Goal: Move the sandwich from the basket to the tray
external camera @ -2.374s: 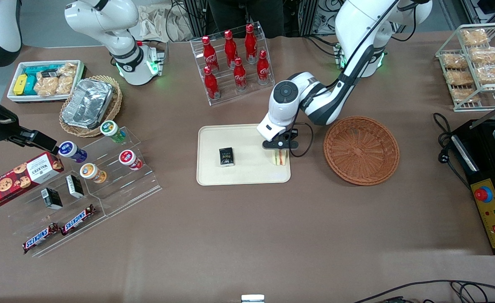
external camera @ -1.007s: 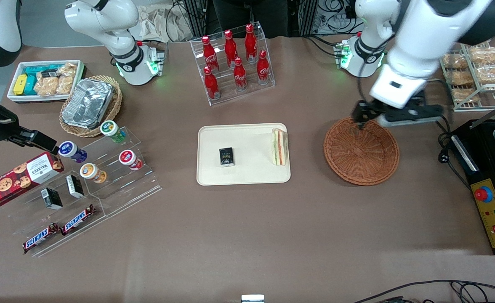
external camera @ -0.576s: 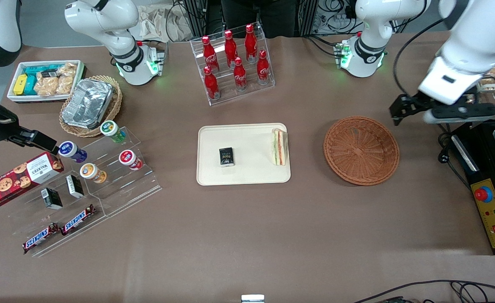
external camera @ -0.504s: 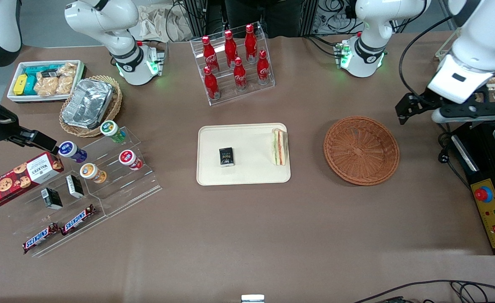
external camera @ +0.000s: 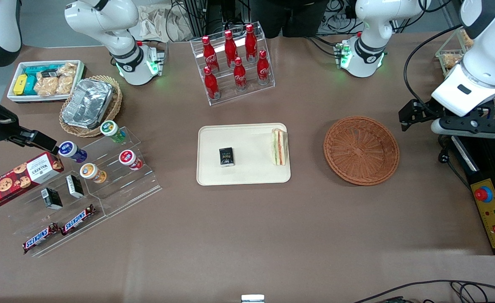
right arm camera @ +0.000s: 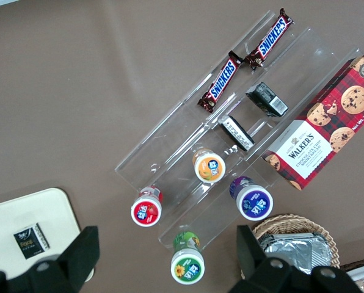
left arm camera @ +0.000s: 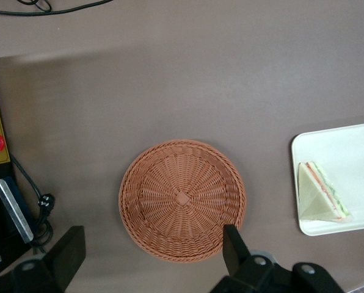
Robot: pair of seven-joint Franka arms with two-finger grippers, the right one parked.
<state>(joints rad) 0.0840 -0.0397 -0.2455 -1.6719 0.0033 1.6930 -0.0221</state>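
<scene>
The sandwich (external camera: 280, 147) (left arm camera: 319, 201) lies on the cream tray (external camera: 247, 173) (left arm camera: 347, 139), at the tray edge nearest the basket, with its filling layers showing. The round reddish-brown wicker basket (external camera: 361, 150) (left arm camera: 182, 198) sits beside the tray with nothing in it. My left gripper (external camera: 408, 117) (left arm camera: 151, 253) hangs high above the table, past the basket toward the working arm's end. It is open wide, with nothing between its black fingers (left arm camera: 234, 244).
A small black box (external camera: 226, 157) also lies on the tray. A black control box with a red button (external camera: 489, 202) and a cable (left arm camera: 41, 204) sit under the gripper's end of the table. A rack of red bottles (external camera: 235, 63) stands farther from the camera than the tray.
The gripper let go of the sandwich on the tray, then rose and swung away across the basket toward the working arm's end. The sandwich has stayed put.
</scene>
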